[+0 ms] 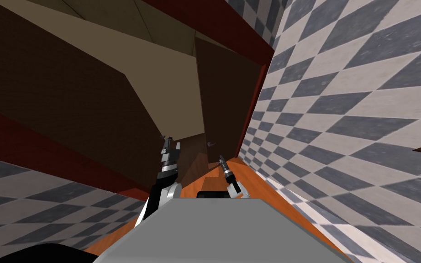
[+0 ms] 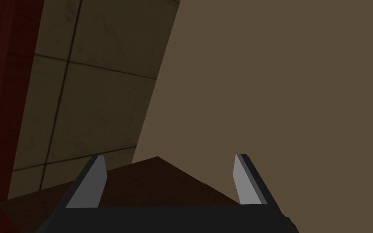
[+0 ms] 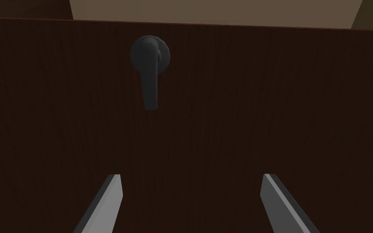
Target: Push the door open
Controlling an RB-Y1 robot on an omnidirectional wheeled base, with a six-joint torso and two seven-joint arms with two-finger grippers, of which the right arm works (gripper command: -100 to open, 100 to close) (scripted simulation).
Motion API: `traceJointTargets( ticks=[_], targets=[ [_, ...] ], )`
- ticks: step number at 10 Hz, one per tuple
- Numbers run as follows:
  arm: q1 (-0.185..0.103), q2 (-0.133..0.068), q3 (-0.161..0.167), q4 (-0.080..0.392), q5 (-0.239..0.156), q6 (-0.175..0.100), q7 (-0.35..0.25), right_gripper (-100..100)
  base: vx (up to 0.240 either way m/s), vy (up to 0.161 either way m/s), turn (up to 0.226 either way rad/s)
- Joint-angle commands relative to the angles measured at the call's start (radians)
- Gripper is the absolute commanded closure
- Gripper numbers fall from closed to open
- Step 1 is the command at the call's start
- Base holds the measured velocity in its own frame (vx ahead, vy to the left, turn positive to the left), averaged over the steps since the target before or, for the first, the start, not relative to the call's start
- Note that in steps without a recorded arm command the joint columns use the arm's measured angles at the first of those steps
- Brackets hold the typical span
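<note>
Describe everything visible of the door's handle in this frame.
The handle is a dark grey matte lever on a round plate, fixed to the dark brown door near its edge. The lever points from the plate toward the open right pincer. Nothing touches it; the pincer is apart from it, facing the door.

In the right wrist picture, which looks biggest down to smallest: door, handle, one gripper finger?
Door, by far largest.
Handle and finger look about alike; the finger sits nearer the camera, so unranked.
</note>
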Motion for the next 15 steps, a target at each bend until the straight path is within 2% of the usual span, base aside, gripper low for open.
traceJointTargets(
  ticks=[1, 3, 6, 10, 11, 12, 15],
  targets=[
    [-0.018, 0.007, 0.004, 0.048, 0.002, -0.015, 0.000, -100, 0.062, -0.059, 0.066],
    [-0.041, 0.018, 0.014, 0.107, 0.006, -0.030, -0.002, -100, 0.074, -0.085, 0.093],
    [-0.066, 0.032, 0.024, 0.172, 0.010, -0.045, -0.003, -100, 0.098, -0.084, 0.074],
    [-0.093, 0.051, 0.036, 0.242, 0.015, -0.062, -0.005, -100, 0.099, -0.075, 0.059],
    [-0.088, 0.047, 0.035, 0.231, 0.015, -0.060, -0.006, -100, 0.039, -0.036, 0.011],
    [-0.091, 0.025, 0.031, 0.237, 0.013, -0.061, -0.004, -100, 0.111, 0.026, 0.031],
    [-0.095, 0.008, 0.026, 0.242, 0.010, -0.061, -0.002, -100, 0.158, 0.062, 0.020]
  ],
)
